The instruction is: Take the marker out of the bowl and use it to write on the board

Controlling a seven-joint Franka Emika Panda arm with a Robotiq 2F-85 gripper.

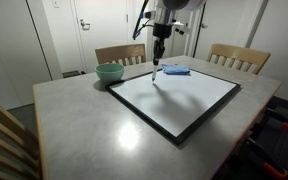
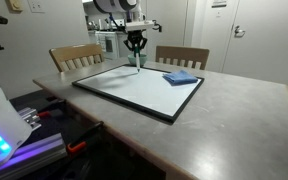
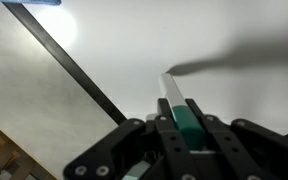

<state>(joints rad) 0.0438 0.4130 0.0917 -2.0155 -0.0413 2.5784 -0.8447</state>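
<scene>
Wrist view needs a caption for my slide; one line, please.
The gripper holds the marker, tip pointed at the board near its black frame.

You had the marker [image 3: 179, 108] nearly upright in the closed gripper [image 1: 159, 56], tip down at the far part of the board [image 1: 184, 100]. The board lay flat, glossy white, black-framed. The mint-green bowl [image 1: 109, 72] sat just beside its far left corner.

The setting reads as a home dining room: a grey table [image 1: 74, 125] ringed by slatted wooden chairs [image 1: 233, 57], with plain white interior doors [image 1: 39, 35] along the walls in both exterior views.
</scene>
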